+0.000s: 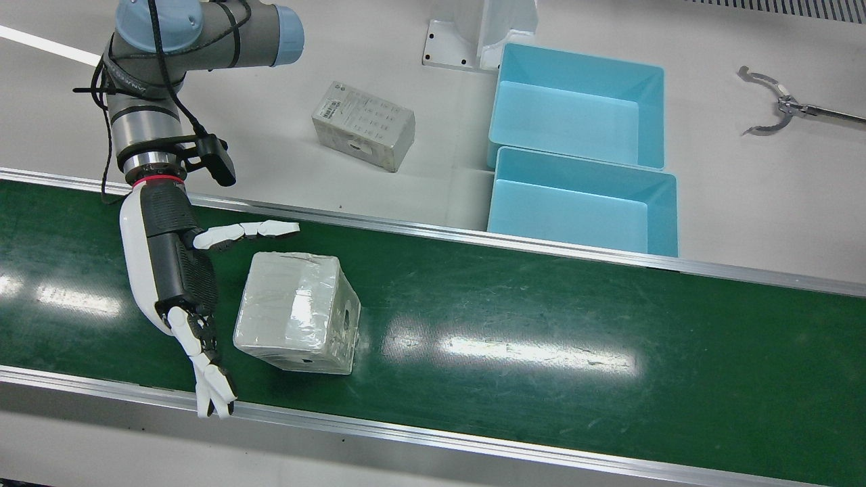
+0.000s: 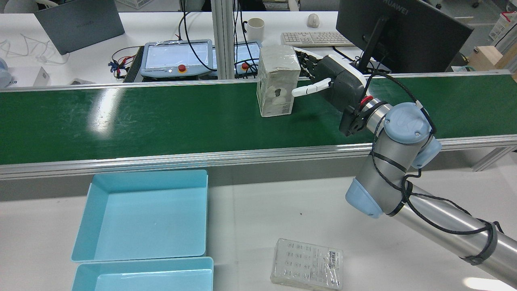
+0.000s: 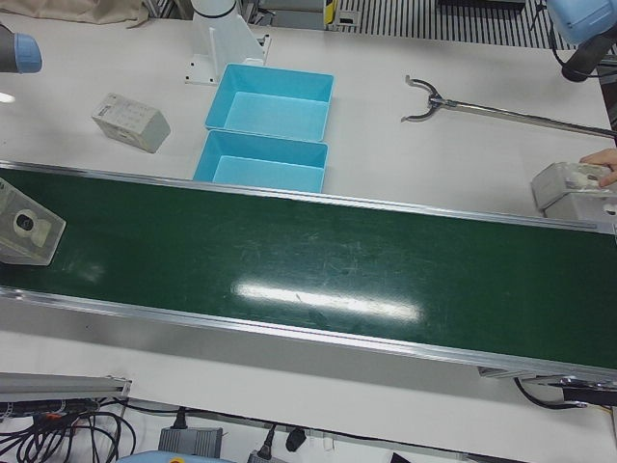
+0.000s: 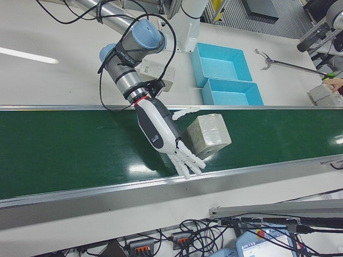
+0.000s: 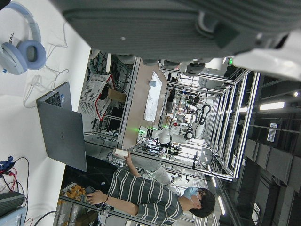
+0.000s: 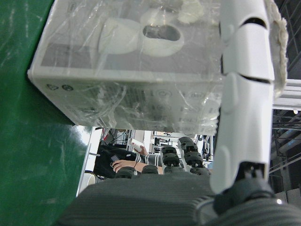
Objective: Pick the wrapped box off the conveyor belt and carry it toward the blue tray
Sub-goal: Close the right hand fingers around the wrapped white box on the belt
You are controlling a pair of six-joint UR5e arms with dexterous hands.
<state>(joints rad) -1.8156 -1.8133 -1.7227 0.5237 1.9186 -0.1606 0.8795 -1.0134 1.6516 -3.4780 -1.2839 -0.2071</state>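
Note:
The wrapped box (image 1: pixel 298 311) stands on the green conveyor belt (image 1: pixel 541 338), wrapped in clear film. It also shows in the rear view (image 2: pixel 278 79), the right-front view (image 4: pixel 209 134) and close up in the right hand view (image 6: pixel 131 61). My right hand (image 1: pixel 176 270) is open right beside the box, palm facing it. Its thumb (image 1: pixel 250 231) reaches along the box's far side and its fingers (image 1: pixel 210 379) point at the belt's near rail. Two blue trays (image 1: pixel 575 108) sit on the table beyond the belt. My left hand (image 5: pixel 164 28) shows only as a dark palm edge.
A second wrapped flat box (image 1: pixel 363 125) lies on the table left of the trays. A metal grabber tool (image 1: pixel 778 105) lies at the far right. A person's hand holds another box (image 3: pixel 574 188) at the belt's end. Desks with monitors stand behind the belt (image 2: pixel 404 32).

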